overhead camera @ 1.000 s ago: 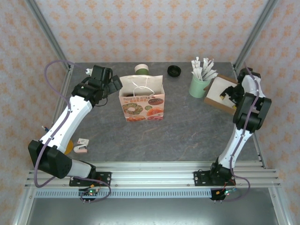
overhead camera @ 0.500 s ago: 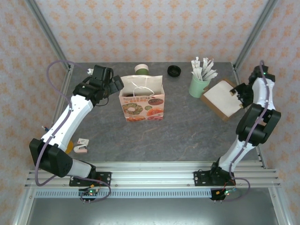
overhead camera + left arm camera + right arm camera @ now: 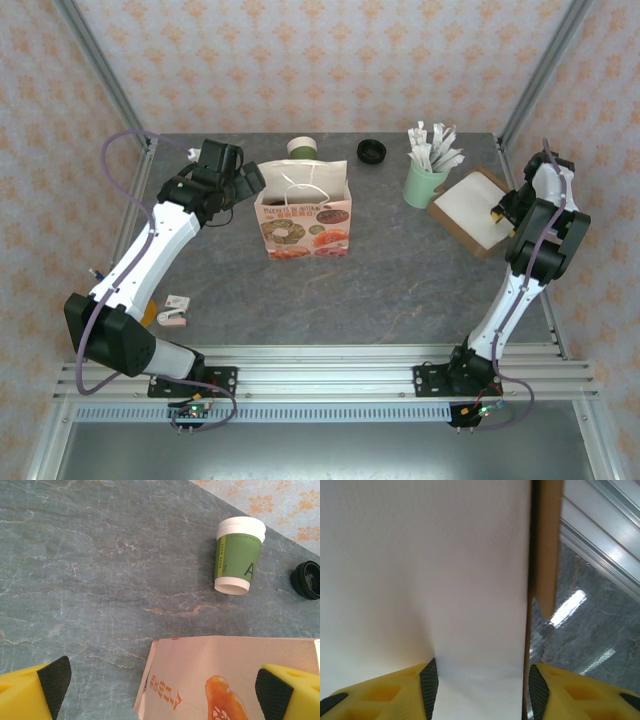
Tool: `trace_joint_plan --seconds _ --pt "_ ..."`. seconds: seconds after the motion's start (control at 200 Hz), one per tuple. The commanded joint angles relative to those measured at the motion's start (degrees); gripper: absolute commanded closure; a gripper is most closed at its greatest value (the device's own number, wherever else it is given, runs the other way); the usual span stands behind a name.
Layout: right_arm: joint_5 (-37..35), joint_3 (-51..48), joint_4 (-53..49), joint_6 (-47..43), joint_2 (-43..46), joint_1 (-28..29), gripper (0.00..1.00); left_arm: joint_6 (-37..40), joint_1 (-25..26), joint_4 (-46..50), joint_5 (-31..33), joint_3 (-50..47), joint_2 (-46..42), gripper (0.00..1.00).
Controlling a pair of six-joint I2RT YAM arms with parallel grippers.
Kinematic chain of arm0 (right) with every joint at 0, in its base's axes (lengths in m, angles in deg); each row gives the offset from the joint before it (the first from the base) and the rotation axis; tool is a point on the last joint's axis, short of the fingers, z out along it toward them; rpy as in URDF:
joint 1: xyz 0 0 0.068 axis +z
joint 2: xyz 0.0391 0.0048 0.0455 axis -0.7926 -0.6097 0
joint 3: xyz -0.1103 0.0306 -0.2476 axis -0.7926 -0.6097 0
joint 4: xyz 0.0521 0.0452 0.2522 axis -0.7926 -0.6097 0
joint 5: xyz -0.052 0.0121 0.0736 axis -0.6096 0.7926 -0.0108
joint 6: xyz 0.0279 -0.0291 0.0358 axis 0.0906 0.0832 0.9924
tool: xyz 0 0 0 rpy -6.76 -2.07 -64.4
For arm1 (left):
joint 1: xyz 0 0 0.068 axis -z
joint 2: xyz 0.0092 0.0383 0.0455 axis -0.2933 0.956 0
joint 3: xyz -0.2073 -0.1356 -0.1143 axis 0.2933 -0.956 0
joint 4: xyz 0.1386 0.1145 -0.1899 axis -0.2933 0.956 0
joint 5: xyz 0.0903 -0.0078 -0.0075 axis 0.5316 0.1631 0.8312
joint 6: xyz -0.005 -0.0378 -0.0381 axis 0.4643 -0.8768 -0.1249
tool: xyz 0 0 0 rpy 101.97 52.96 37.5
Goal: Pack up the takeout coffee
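One coffee cup (image 3: 239,555) stood at 12 o'clock of bag (image 3: 300,215), lid (image 3: 306,579) on, black cap at cup's 3. Found left gripper (image 3: 163,686) wide open, empty; right gripper (image 3: 481,680) half-spread astride napkins (image 3: 420,555), hold unconfirmed. Judged step: napkin pickup. Next: firm pinch, clean lift.

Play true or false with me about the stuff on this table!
1. The green paper cup has its lid on. True.
2. The paper bag stands upright. True.
3. The left jaws are wide open and hold nothing. True.
4. The green paper cup sits inside the paper bag. False: it stands on the table behind the bag.
5. The mint-green cup of white sticks has tipped over. False: it stands upright.
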Motion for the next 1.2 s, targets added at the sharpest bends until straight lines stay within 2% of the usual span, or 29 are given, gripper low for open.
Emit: trace_joint_plan --seconds 0.0,0.265,0.43,0.575,0.806,1.041,1.191 --pt "-3.89 -0.33 -1.81 -0.43 1.92 -0.04 0.43 -0.76 -0.41 2.08 2.01 0.46 0.25 0.0" --pt "-1.59 -5.01 2.02 -0.04 3.64 -0.05 0.48 0.09 -0.39 1.79 1.33 1.91 2.05 0.0" --pt "-0.6 -4.83 3.23 0.51 3.42 -0.04 0.62 0.77 -0.41 3.04 1.33 3.4 2.77 0.0" --pt "-1.26 -4.48 2.55 -0.19 3.75 -0.04 0.71 0.3 -0.41 2.7 1.26 2.89 2.6 0.0" --pt "-1.44 -5.15 3.07 -0.21 4.64 -0.04 1.0 0.2 -0.34 2.34 1.15 3.05 2.95 0.0" --pt "-2.54 -5.27 4.14 0.96 8.44 -0.06 1.0 0.71 -0.37 2.69 2.82 2.62 1.71 0.0" --pt "0.99 -7.33 8.74 0.98 17.48 0.62 1.0 4.16 -0.41 1.84 7.22 2.29 -2.79 0.0"
